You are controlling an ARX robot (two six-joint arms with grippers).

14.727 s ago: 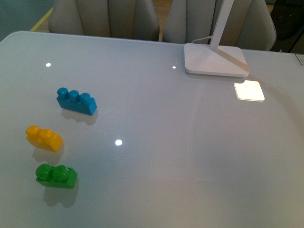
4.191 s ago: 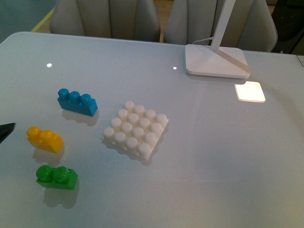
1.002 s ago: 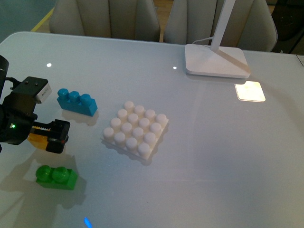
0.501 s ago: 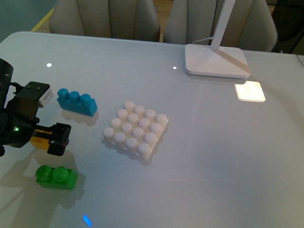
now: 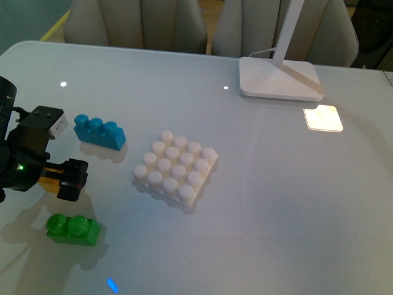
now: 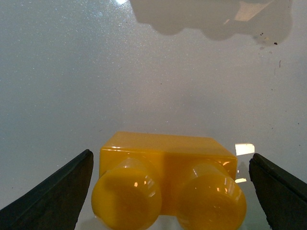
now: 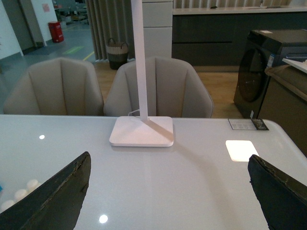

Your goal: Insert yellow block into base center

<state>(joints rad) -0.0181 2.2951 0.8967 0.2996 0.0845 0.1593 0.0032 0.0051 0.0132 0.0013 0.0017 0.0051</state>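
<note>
The yellow block [image 6: 168,184] lies on the table with its two studs facing the left wrist camera. My left gripper [image 6: 168,191] is open, and its dark fingers [image 6: 53,196] stand either side of the block with a gap on each side. In the front view the left gripper [image 5: 55,177] covers most of the yellow block [image 5: 45,179] at the table's left. The white studded base [image 5: 176,167] sits to the right of it, with no brick on it. My right gripper [image 7: 168,196] is open over bare table and is out of the front view.
A blue three-stud brick [image 5: 99,131] lies behind the left gripper and a green brick [image 5: 72,228] in front of it. The white lamp foot [image 5: 279,78] stands at the back right, beside a bright light patch [image 5: 322,117]. Chairs stand beyond the far edge.
The base has appeared on the table since the earliest frame. My left arm came in over the yellow block, and in the last second it held still.
</note>
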